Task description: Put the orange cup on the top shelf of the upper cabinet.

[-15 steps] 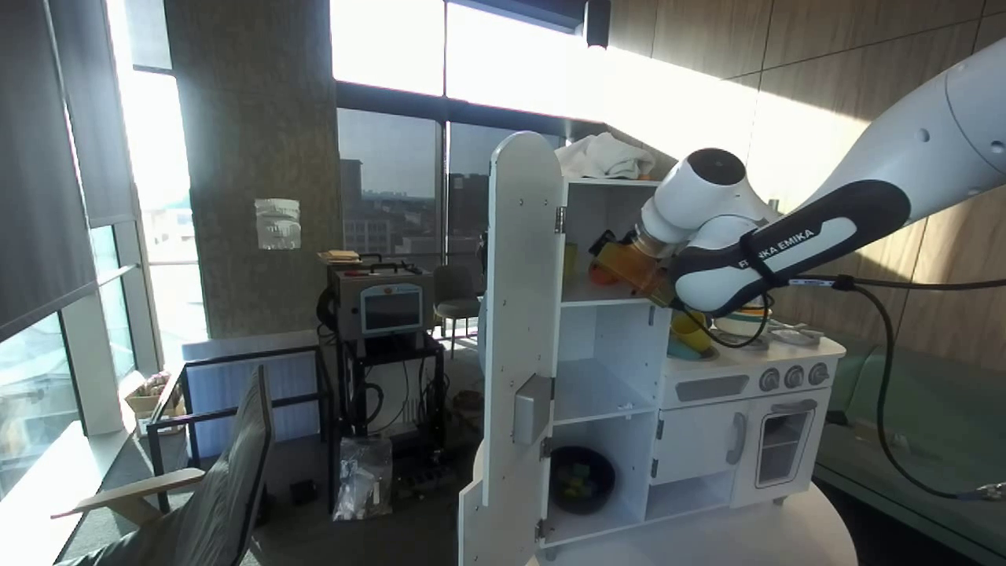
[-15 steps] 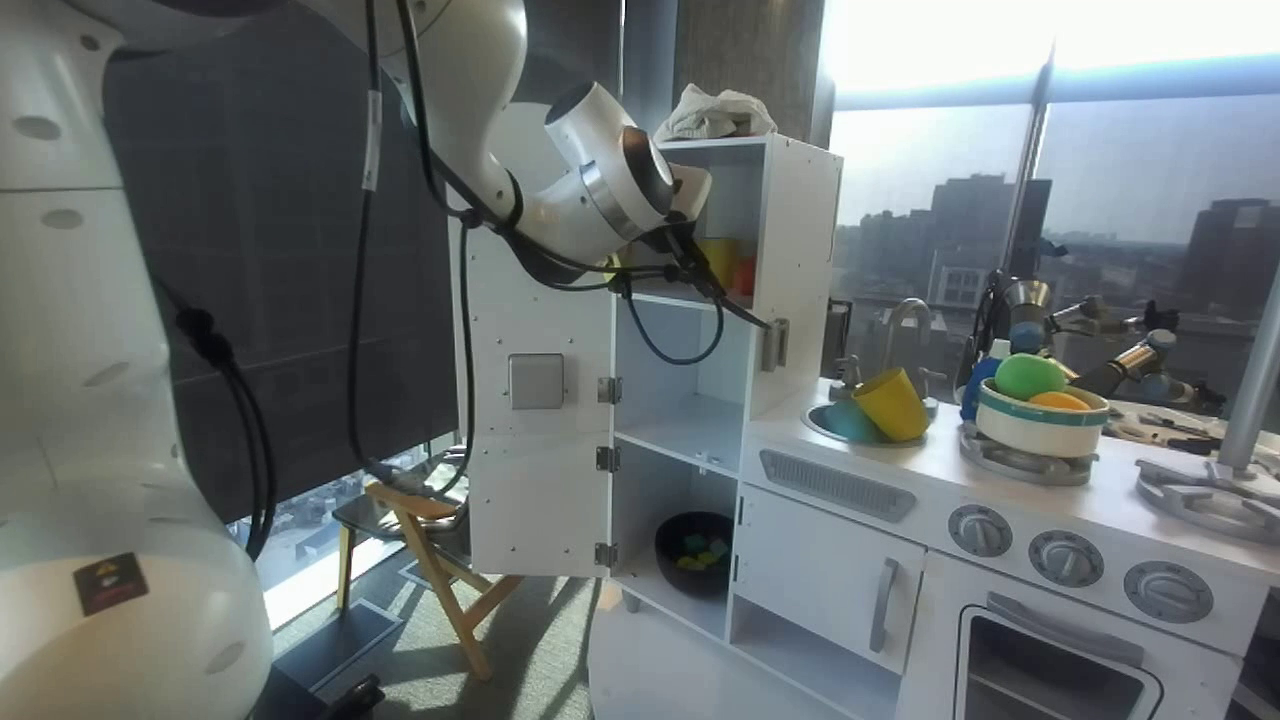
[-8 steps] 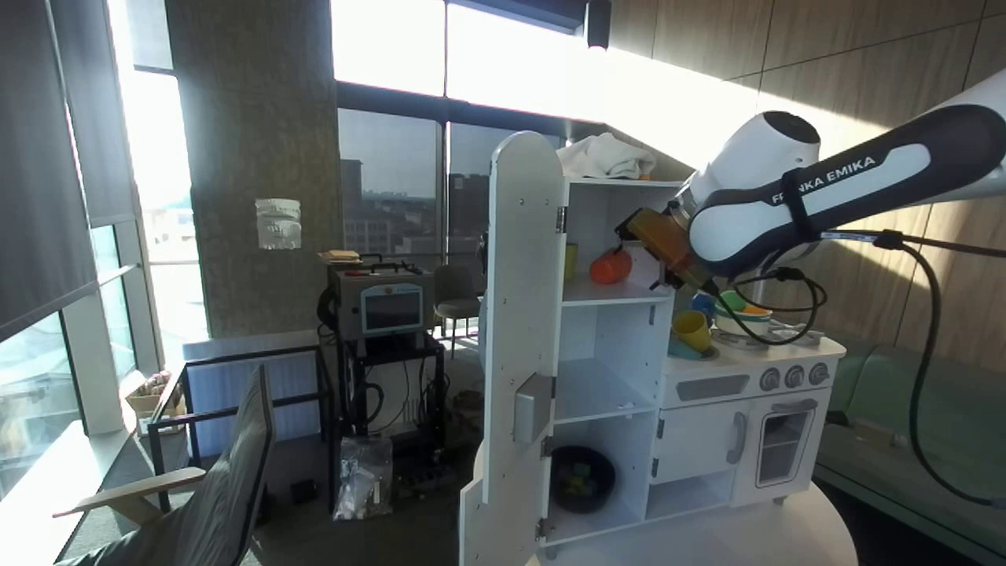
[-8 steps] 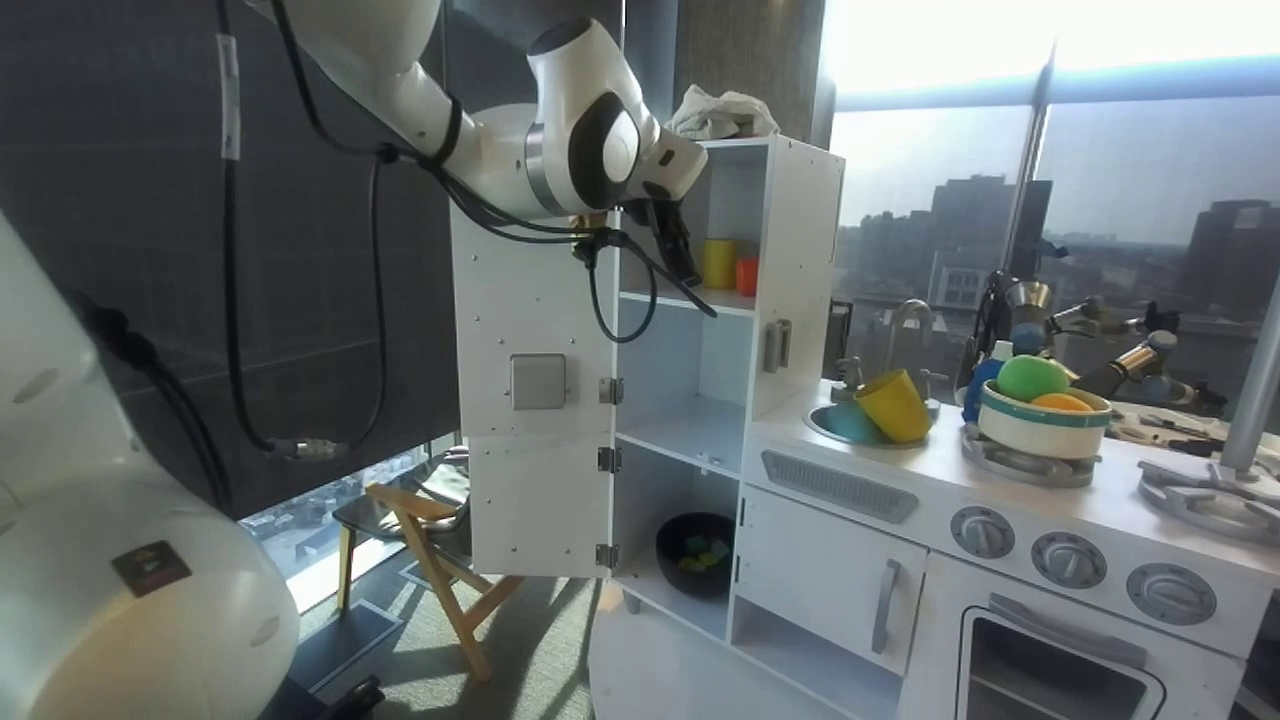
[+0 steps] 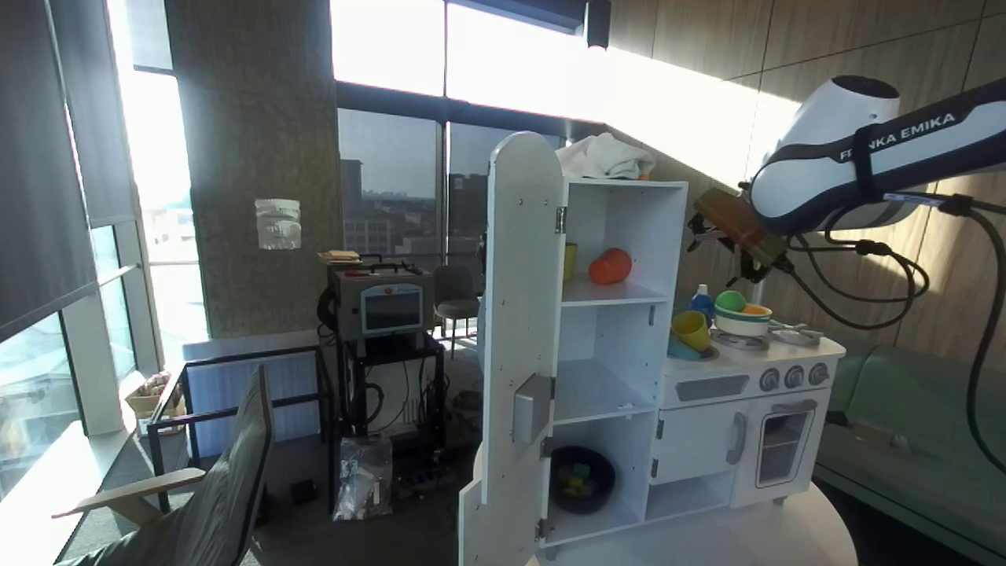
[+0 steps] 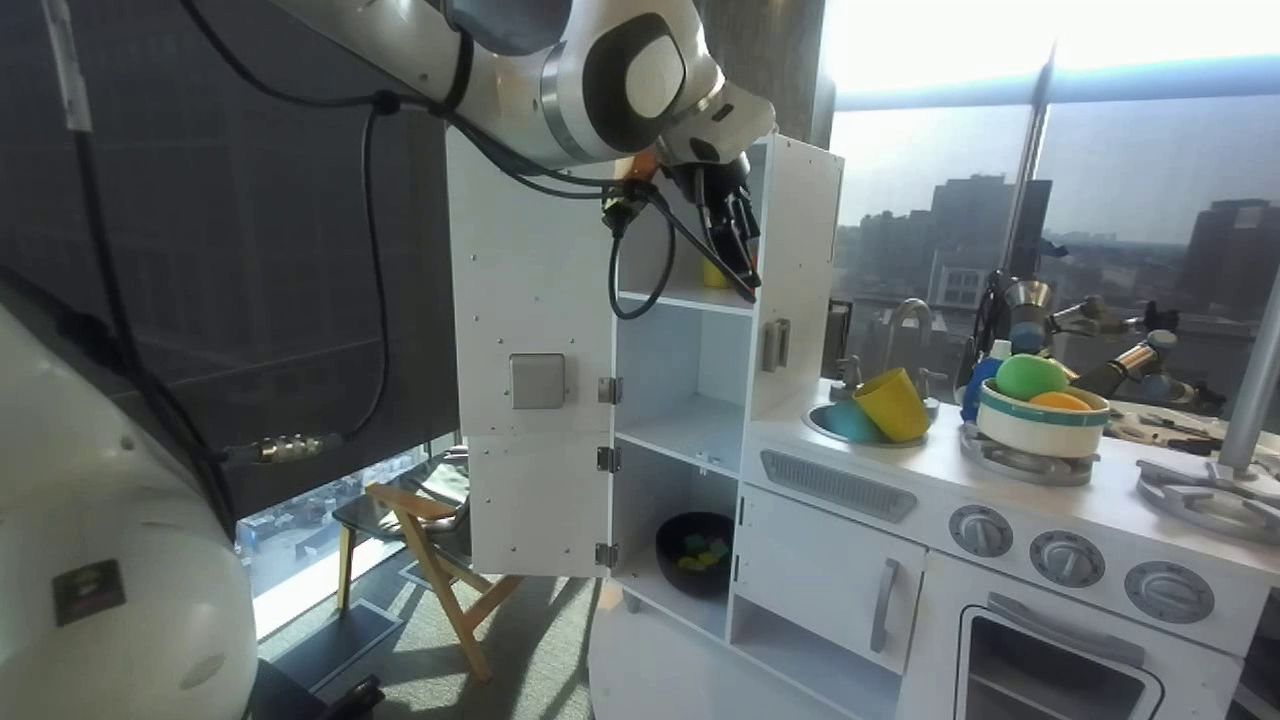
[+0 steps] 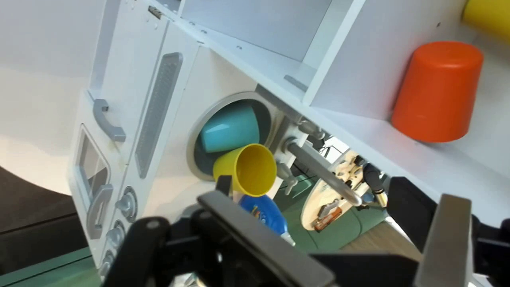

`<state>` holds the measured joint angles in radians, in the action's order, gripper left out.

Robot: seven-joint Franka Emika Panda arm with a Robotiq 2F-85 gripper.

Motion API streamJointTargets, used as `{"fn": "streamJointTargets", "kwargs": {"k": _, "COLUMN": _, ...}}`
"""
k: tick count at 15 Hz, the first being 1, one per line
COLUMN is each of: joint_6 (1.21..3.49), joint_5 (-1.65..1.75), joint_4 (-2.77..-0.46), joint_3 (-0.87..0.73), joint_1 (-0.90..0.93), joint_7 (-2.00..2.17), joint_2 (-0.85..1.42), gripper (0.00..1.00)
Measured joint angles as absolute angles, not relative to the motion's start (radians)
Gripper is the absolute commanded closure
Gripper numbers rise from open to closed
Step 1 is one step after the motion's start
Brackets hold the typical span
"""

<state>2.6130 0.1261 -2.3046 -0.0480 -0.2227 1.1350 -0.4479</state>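
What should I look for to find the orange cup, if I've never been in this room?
Find the tall white cabinet with a white cloth heaped on it and its tall door swung open. Look inside at the top shelf. The orange cup rests there, small and plain, its bright orange-red setting it apart from the yellow object beside it.

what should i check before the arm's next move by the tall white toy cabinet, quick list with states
1. Rounded orange-red plastic cup on the uppermost white shelf board of the tall white toy cabinet: ok.
2. Cup upright, if that matters: not ok, it lies on its side.
3. Black, grey-padded fingers apart, nothing held: ok.
4. Fingers out of the cabinet: ok.
5. Tall white cabinet door open: ok.
6. Cup safe from rolling: cannot tell from stills.
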Motion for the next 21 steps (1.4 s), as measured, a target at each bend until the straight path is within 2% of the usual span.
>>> {"fn": "streamJointTargets", "kwargs": {"k": 6, "joint_6": 2.527, "joint_5": 0.177, "joint_4": -2.221, "joint_3": -0.001, "joint_1": -0.345, "joint_7": 1.273, "joint_2": -0.316, "gripper": 0.00}}
{"fn": "streamJointTargets", "kwargs": {"k": 12, "joint_6": 2.414, "joint_5": 0.209, "joint_4": -2.059, "joint_3": 0.003, "joint_1": -0.332, "joint_7": 1.344, "joint_2": -0.125, "gripper": 0.00}}
{"fn": "streamJointTargets", "kwargs": {"k": 21, "joint_6": 2.401, "joint_5": 0.223, "joint_4": -2.045, "joint_3": -0.019, "joint_1": -0.313, "joint_7": 1.344, "joint_2": -0.115, "gripper": 0.00}}
